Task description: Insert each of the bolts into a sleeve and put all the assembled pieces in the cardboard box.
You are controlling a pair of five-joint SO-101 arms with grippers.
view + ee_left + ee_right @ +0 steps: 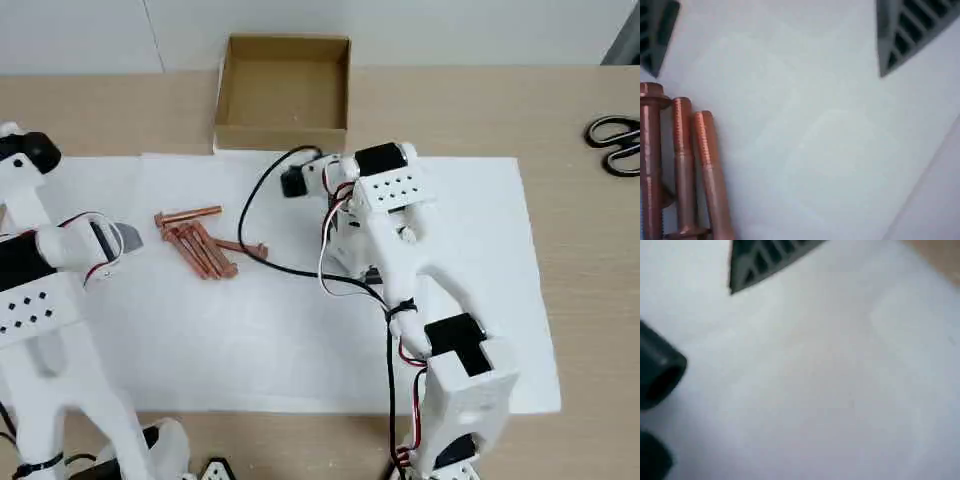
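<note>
Two white arms stand over a white sheet [300,340] on the tabletop [520,110]. The left end effector [767,72] hangs low above the sheet with its jaws spread wide and nothing between them. The copper bolts [682,165] lie in a loose bundle just beside it, off to one side of the gap rather than inside it.

The step in hand appears to be picking up a first bolt. Doing it well likely means centring the gap over a single bolt at the bundle's edge. The jaws should then close across its shank so that the neighbouring bolts are not dragged along.

The right end effector [747,275] sits near the black sleeves [657,375]; how far it is spread cannot be told. The cardboard box [283,138] waits at the sheet's far edge, well apart from the bolts.
</note>
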